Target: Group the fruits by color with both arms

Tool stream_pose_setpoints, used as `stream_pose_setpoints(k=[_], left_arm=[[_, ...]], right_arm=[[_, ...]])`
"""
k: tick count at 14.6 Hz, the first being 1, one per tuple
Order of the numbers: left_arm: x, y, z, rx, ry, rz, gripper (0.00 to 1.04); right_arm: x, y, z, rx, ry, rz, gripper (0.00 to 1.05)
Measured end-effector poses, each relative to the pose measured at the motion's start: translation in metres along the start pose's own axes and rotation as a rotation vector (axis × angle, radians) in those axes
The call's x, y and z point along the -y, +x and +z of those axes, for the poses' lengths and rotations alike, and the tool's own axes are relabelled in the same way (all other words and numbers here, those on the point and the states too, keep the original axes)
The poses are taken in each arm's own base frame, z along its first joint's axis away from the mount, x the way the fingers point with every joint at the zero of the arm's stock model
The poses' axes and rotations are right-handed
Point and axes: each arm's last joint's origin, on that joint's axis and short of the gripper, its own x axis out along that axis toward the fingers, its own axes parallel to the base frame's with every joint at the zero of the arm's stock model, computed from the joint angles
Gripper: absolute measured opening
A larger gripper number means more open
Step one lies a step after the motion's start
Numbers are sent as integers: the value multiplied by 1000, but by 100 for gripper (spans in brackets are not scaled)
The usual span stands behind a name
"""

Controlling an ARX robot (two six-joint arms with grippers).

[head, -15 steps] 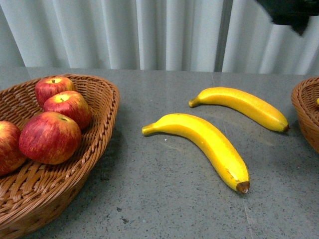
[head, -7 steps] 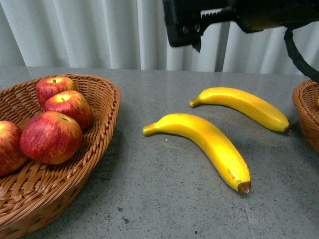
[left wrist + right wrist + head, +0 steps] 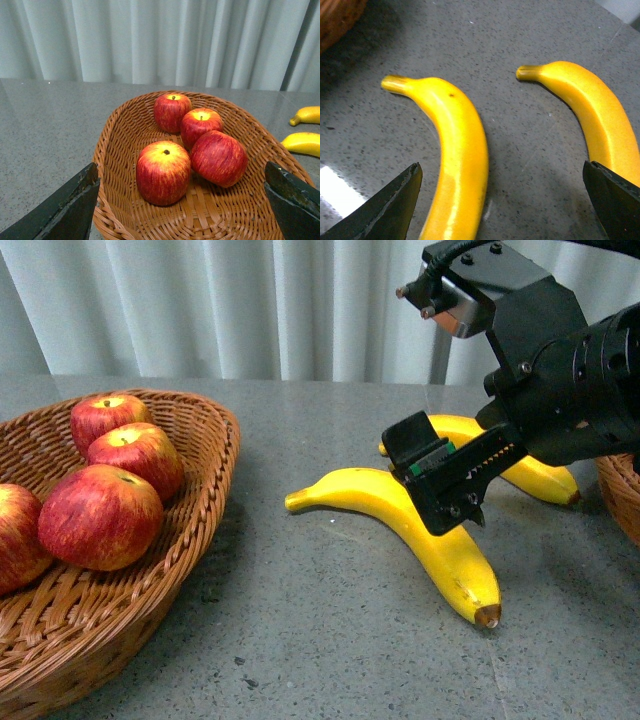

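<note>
Two yellow bananas lie on the grey table: the near one (image 3: pixel 345 490) and the far one (image 3: pixel 545 478). My right gripper (image 3: pixel 442 485) is open and is still well above them, on its way down. In the right wrist view the near banana (image 3: pixel 462 150) lies between the fingers beside one finger (image 3: pixel 385 212), and the far banana (image 3: pixel 595 110) runs by the other; the gripper (image 3: pixel 500 210) holds nothing. Several red apples (image 3: pixel 100 515) sit in the left wicker basket (image 3: pixel 215 455). My left gripper (image 3: pixel 180 210) is open and empty at the near side of that basket (image 3: pixel 112 135), pointing across it at the apples (image 3: pixel 162 172).
A second wicker basket (image 3: pixel 618 485) stands at the table's right edge, partly behind my right arm. A white curtain hangs behind the table. The right arm's body covers part of the far banana.
My right arm has come in from the upper right, swung left across the top and come down towards the bananas. The fruits and baskets have not moved.
</note>
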Motion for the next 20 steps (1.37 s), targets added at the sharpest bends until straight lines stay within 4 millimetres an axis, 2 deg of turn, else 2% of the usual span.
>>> stream_pose_setpoints(k=[2,3,5,14,16,18,20], left_arm=[[0,0,0,0,0,0,98],[0,0,0,0,0,0,98],[0,0,0,0,0,0,98],[0,0,0,0,0,0,98],[0,0,0,0,0,0,98],[0,0,0,0,0,0,98],[0,0,0,0,0,0,98]], right_arm=[[-2,1,-8,-56,-46,3,98],[-12,12,-20,-137,-49,41,98],[-20,22,-17,-167,-24,64,98],[-21,45,-24,-237,23,56,98],[-23,45,-24,-237,22,59,88],[-23,45,-24,-237,23,60,84],[-24,46,-25,-231,24,67,62]])
